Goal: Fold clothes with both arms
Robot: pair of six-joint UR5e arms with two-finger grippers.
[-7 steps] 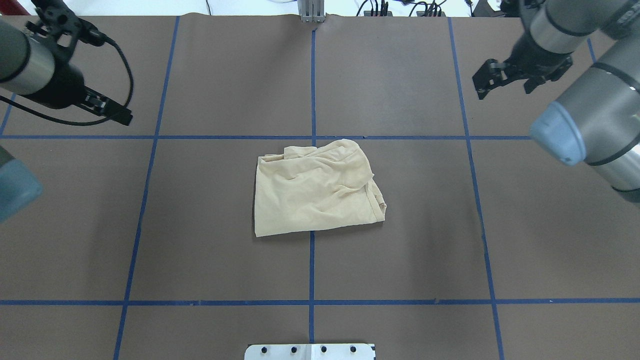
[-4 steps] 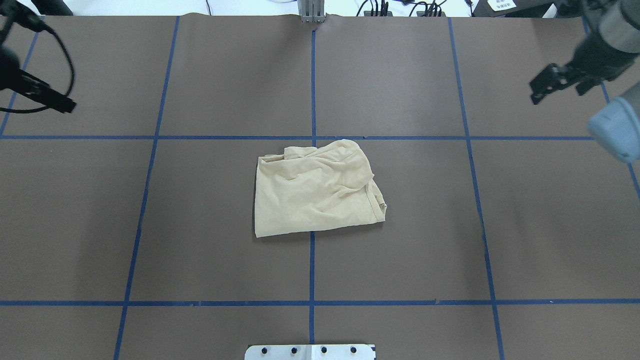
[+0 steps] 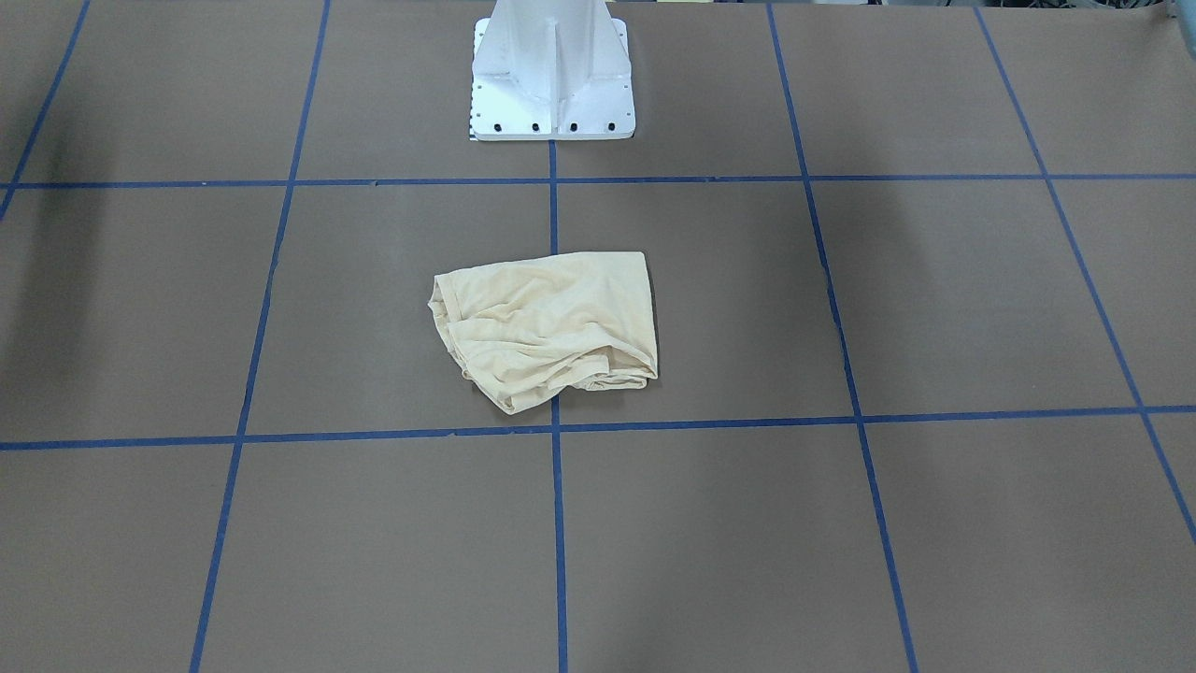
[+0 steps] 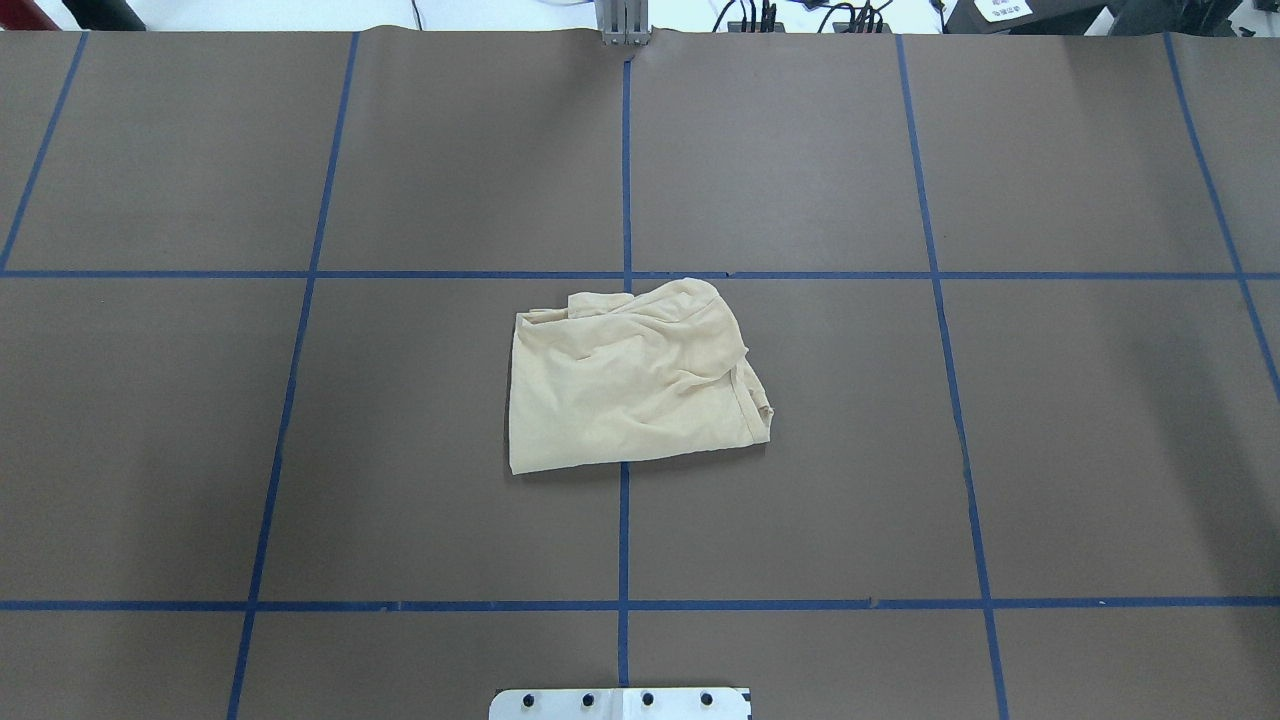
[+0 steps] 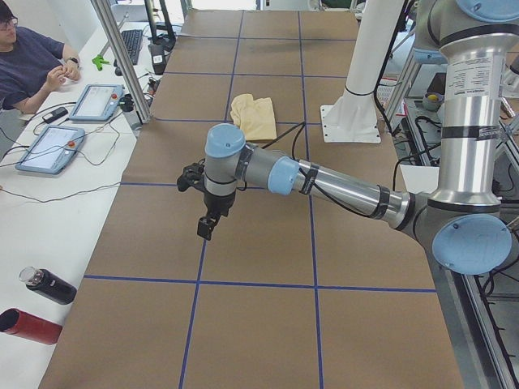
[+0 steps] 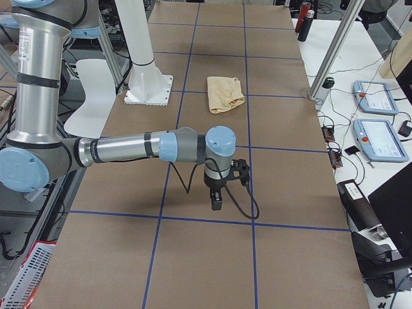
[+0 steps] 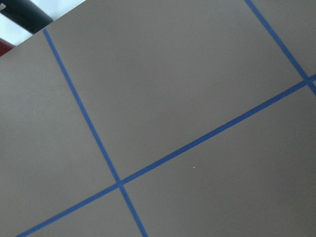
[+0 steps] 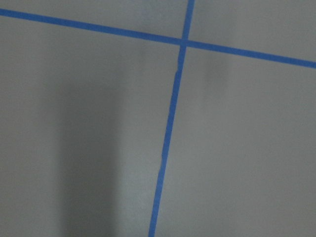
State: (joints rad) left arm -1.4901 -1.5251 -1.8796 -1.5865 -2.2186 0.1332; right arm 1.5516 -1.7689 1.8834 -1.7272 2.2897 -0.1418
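Fingers of the left gripper (image 5: 208,225) and right gripper (image 6: 217,201): spread or closed, I cannot tell. The brown table (image 4: 900,450) fills the overhead frame. The folded T-shirt (image 4: 630,385) lies at its centre, well apart from both grippers.

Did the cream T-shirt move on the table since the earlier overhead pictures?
No. The T-shirt lies in the same spot, its far edge still just below the blue tape crossing, with the same creases.
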